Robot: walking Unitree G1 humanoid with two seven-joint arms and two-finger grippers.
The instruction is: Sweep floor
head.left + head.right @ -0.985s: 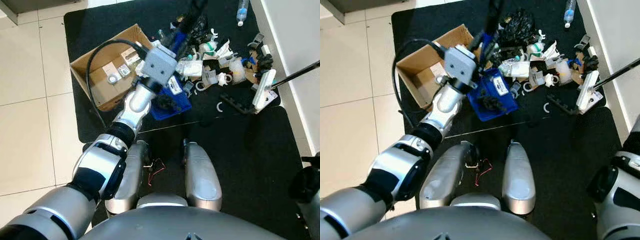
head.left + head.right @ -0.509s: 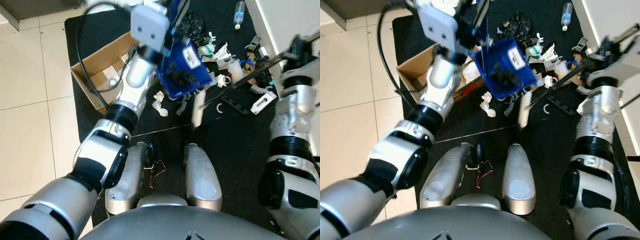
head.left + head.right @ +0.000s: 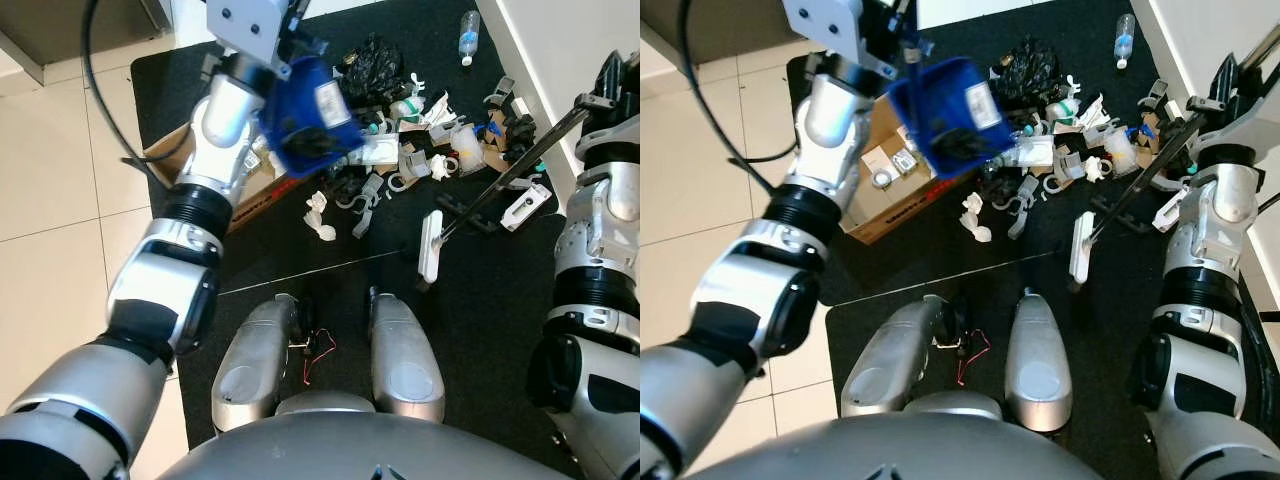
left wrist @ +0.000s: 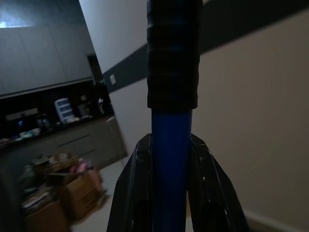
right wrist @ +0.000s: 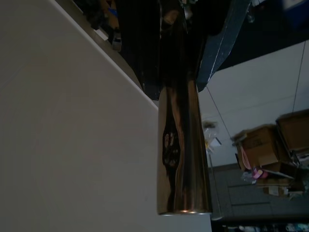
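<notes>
While the left tool [image 4: 169, 188] pinches the blue handle [image 4: 170, 159] of the dustpan [image 3: 305, 110] and holds the pan tilted in the air above the cardboard box [image 3: 880, 185], the step in hand looks like emptying swept litter into that box; doing it well calls for keeping the pan's mouth over the box opening and tipping slowly, so that nothing drops back onto the black mat [image 3: 480, 300]. The right tool [image 5: 166, 72] is pressed around a shiny metal broom shaft [image 5: 183, 154], whose pale broom head [image 3: 431, 245] hangs above the mat far below that tool, just short of the litter heap [image 3: 430, 150], which spreads between the two tools. A clear bottle [image 3: 467, 33] lies beyond the heap. White labels show on the dustpan [image 3: 327, 101] and inside the box, but their writing is too small to read.
</notes>
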